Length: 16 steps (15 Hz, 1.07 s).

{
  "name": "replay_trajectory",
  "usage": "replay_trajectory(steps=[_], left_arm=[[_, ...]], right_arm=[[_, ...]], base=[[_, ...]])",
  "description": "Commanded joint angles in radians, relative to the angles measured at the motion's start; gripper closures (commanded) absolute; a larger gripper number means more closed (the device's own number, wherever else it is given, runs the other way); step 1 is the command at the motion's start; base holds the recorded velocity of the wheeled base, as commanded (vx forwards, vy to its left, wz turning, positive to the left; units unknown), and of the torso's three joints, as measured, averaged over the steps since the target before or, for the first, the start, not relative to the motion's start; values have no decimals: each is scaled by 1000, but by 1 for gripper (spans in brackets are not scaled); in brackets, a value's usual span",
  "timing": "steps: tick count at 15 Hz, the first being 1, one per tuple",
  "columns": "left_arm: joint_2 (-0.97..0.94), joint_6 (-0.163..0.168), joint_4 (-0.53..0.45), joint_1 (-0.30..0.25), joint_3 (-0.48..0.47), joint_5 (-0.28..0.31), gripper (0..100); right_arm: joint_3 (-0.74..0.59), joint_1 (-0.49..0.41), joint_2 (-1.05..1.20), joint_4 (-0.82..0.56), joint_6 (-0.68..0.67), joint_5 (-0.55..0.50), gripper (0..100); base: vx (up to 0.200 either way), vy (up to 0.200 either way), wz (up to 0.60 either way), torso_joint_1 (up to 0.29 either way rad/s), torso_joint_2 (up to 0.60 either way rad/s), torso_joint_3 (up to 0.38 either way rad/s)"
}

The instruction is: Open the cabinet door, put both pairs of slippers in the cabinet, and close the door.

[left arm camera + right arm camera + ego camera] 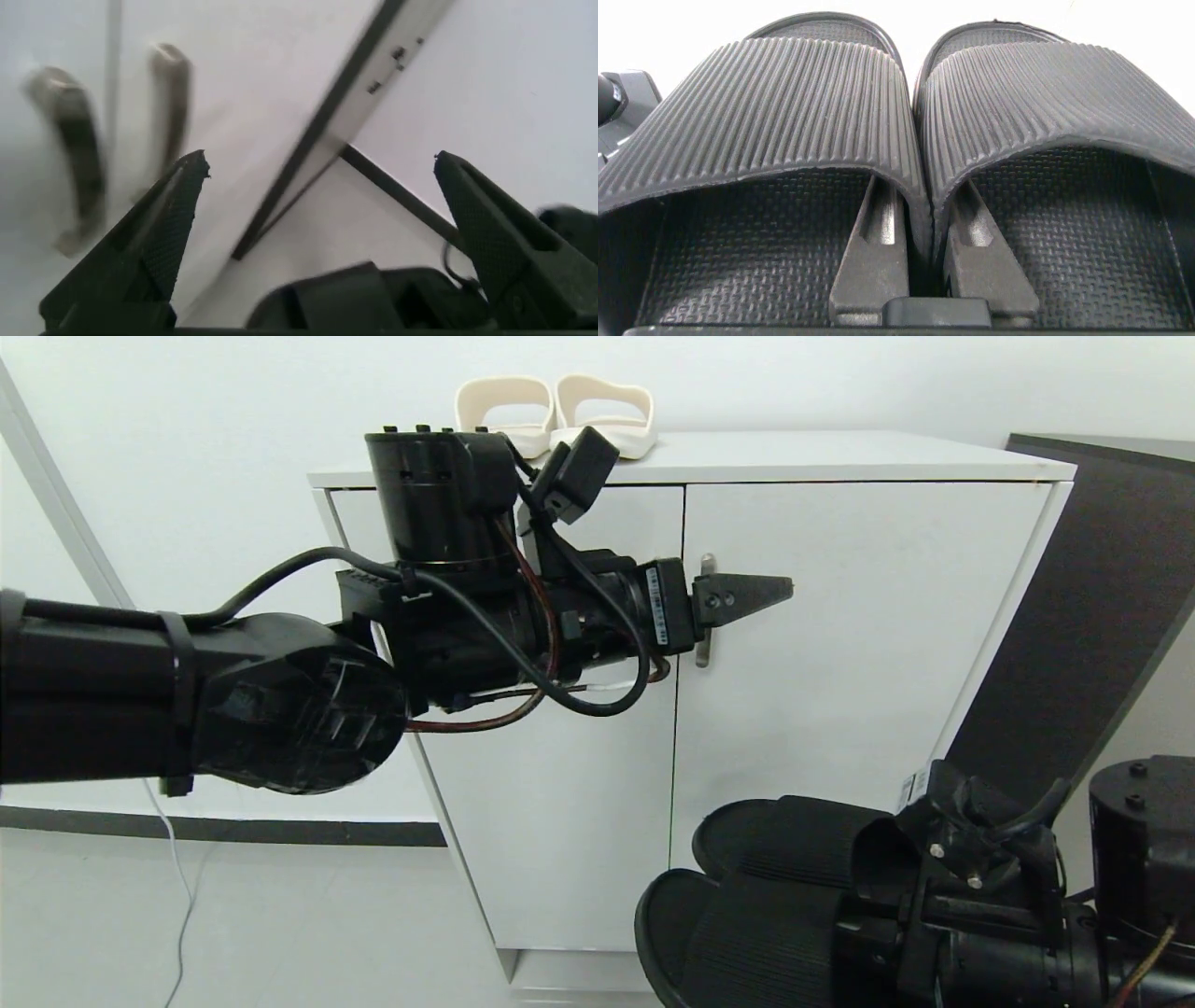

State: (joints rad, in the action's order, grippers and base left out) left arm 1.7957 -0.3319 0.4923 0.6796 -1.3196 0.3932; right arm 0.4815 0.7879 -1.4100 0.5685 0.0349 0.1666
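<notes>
The white cabinet [840, 644] stands with both doors shut. A cream pair of slippers [555, 415] rests on its top. My left gripper [747, 595] hovers just in front of the metal door handles [707, 635] at the middle seam. In the left wrist view the left gripper [322, 161] is open, its fingers [159, 243] wide apart, and the two handles [79, 159] lie off to one side of them. My right gripper [926, 233] is shut on the touching inner walls of the black pair of slippers [822, 112], held low before the right door [775, 896].
A dark panel [1102, 616] leans at the cabinet's right side. A thin cable [182, 896] trails over the pale floor to the left, below a dark baseboard [280, 831] on the white wall.
</notes>
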Motion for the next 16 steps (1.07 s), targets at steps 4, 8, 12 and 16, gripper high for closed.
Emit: replay_trajectory(steps=[4,8,12,16], left_arm=[[45,13,-37,-14,-55,-86,0],[91,21,-64,-14,-121,-103,0],[145,21,-64,-14,-171,-103,0],[157,21,-64,-14,-182,-102,100]], right_arm=[[0,1,0,1,0,1,100],[0,1,0,1,-1,1,100],[0,1,0,1,-1,2,100],[-4,1,6,1,3,5,100]], base=[[0,0,0,0,0,0],[0,0,0,0,0,0],[0,0,0,0,0,0],[0,0,0,0,0,0]])
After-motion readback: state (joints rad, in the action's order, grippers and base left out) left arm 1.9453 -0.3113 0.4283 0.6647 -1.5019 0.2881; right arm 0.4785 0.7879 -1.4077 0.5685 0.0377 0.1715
